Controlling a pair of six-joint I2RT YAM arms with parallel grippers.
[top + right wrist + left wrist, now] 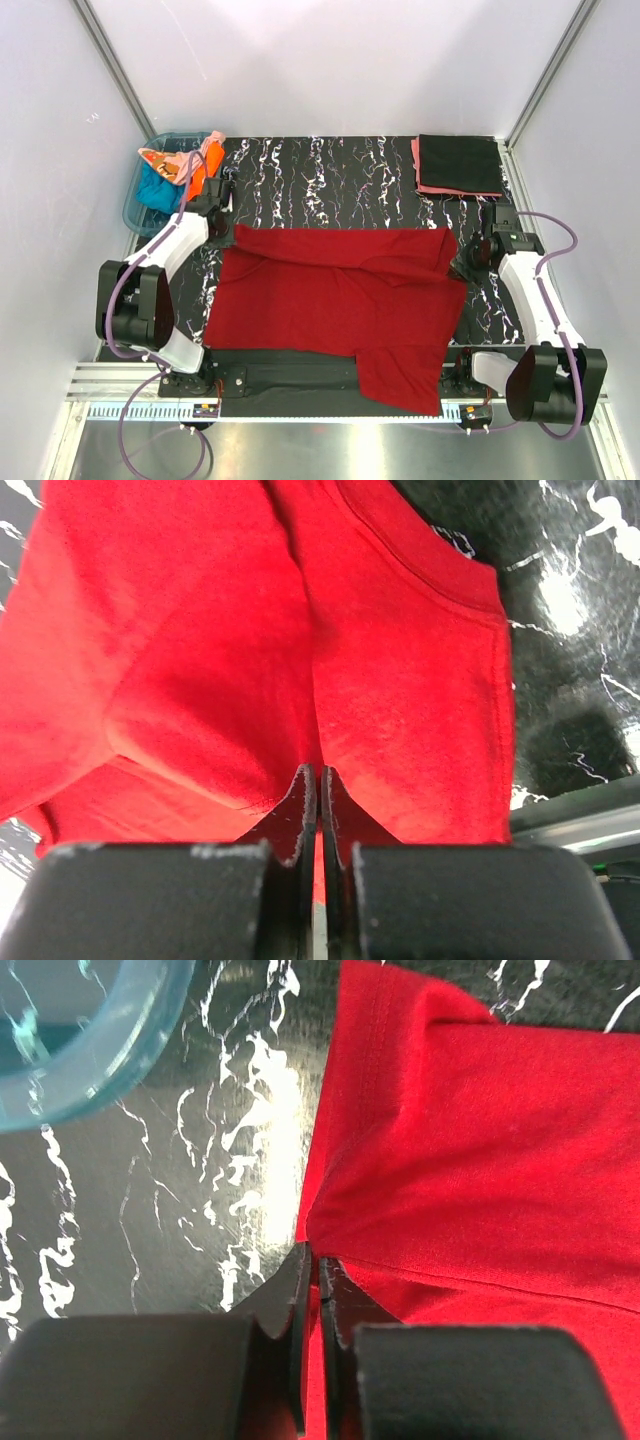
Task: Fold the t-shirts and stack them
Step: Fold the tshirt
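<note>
The dark red t-shirt (340, 290) lies spread across the marbled black table (330, 170), its far part folded toward me and one part hanging over the near edge. My left gripper (222, 222) is shut on the left end of the folded part's free edge. My right gripper (462, 262) is shut on the folded part at the shirt's right side (320, 680). A folded black t-shirt (460, 163) lies on a folded salmon pink one (416, 165) at the far right. Teal (155, 190), orange (208, 165) and pale peach (165, 160) shirts are crumpled in the tub.
The blue translucent tub (140, 215) stands at the far left corner, its rim in the left wrist view (90, 1070). White walls close in the table on three sides. A metal rail (300, 400) runs along the near edge.
</note>
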